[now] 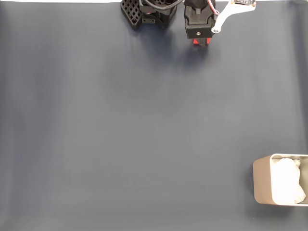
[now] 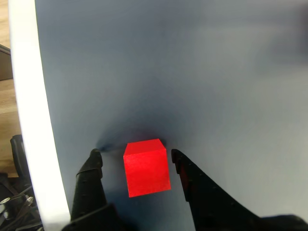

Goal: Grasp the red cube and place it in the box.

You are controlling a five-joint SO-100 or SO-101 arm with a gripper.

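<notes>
Gripper [image 2: 134, 156] straddles red cube [image 2: 146, 167] on dark-blue mat [image 2: 192, 72].

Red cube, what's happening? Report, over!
Gripper open, straddling the red cube. Cube on the mat, not pinched yet. Box far off, path clear.

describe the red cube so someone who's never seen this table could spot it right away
Start at the dark blue-grey mat and go to its top edge in the fixed view, where the black arm stands. The red cube sits on the mat between the open fingers of the gripper. It is the one bright red thing, far from the tan box.
</notes>
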